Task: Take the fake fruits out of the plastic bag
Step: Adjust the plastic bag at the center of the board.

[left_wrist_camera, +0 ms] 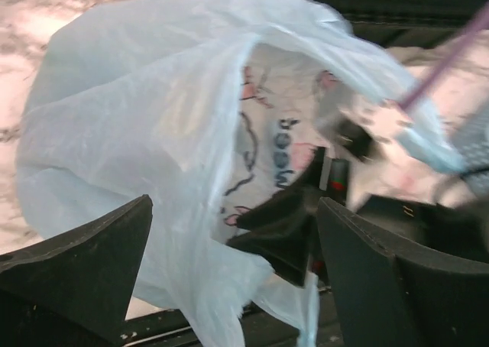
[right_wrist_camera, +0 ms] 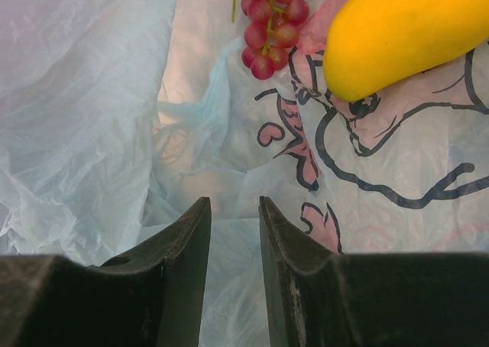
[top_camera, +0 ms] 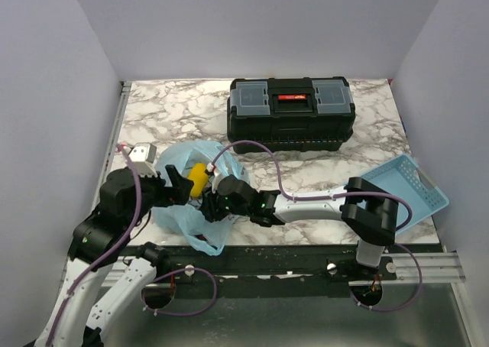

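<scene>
One plastic bag (top_camera: 183,218) is spread on the marble tabletop (top_camera: 328,167), at 7 o'clock from one black toolbox (top_camera: 290,114). One blue basket (top_camera: 412,183) is seen at 4 o'clock. Two fruits are counted in the bag: one yellow fruit (right_wrist_camera: 405,34) and one bunch of grapes (right_wrist_camera: 271,18), the grapes shown only by the right wrist view. The left claw (left_wrist_camera: 234,203) is released, spread wide. The right claw (right_wrist_camera: 233,203) is nearly closed; whether film is pinched cannot be told.
</scene>
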### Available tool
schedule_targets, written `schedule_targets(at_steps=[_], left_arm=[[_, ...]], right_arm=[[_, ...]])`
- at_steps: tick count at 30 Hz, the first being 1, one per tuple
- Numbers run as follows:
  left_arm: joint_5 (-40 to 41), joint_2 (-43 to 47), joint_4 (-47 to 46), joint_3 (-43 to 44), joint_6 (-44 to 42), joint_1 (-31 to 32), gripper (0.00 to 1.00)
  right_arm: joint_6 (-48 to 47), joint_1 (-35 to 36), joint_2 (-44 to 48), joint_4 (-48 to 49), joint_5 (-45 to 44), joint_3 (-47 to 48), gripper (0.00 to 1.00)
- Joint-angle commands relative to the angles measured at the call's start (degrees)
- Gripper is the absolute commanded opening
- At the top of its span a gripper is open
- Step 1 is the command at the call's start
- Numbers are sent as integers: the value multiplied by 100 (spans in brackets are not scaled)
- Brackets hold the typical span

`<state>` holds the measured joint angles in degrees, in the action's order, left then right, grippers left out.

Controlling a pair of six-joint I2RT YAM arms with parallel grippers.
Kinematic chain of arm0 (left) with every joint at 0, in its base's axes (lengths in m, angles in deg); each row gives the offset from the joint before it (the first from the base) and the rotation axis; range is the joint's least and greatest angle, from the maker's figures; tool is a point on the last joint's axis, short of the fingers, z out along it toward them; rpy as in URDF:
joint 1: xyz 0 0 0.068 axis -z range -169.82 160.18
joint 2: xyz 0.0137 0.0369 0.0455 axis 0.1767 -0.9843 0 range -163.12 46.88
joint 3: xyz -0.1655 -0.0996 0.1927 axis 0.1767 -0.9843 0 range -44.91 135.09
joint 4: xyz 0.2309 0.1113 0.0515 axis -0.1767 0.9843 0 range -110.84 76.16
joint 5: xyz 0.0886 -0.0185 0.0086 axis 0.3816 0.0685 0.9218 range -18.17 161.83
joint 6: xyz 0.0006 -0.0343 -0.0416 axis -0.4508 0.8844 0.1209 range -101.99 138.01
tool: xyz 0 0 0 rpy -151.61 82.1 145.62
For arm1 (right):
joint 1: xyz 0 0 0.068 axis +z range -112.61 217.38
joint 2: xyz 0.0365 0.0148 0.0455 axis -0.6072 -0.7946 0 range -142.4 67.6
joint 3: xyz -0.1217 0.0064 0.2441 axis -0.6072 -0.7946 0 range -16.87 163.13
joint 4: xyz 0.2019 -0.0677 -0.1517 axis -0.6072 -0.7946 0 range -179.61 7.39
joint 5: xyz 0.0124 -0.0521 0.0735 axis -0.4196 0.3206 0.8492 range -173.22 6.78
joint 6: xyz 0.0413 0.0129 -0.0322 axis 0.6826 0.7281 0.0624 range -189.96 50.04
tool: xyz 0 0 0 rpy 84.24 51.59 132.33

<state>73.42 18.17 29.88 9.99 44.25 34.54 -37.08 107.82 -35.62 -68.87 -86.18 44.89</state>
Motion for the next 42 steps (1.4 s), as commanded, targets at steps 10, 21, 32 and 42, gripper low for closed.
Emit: schedule_targets(at_steps=[10, 21, 32, 42], left_arm=[[1518, -465, -1604, -1246, -533, -28, 56], [1198, 11, -2010, -1741, -1050, -27, 0], [725, 212, -2195, -1846, -1299, -28, 0], [537, 378, -2330, -1876, -1411, -28, 0]], right_arm=[[247, 26, 132, 284, 65, -249, 35], [19, 398, -476, 22, -26, 176, 35], [-61, 363, -9, -634, -1537, 502, 56], [321, 221, -136, -1114, -3081, 1134, 59]])
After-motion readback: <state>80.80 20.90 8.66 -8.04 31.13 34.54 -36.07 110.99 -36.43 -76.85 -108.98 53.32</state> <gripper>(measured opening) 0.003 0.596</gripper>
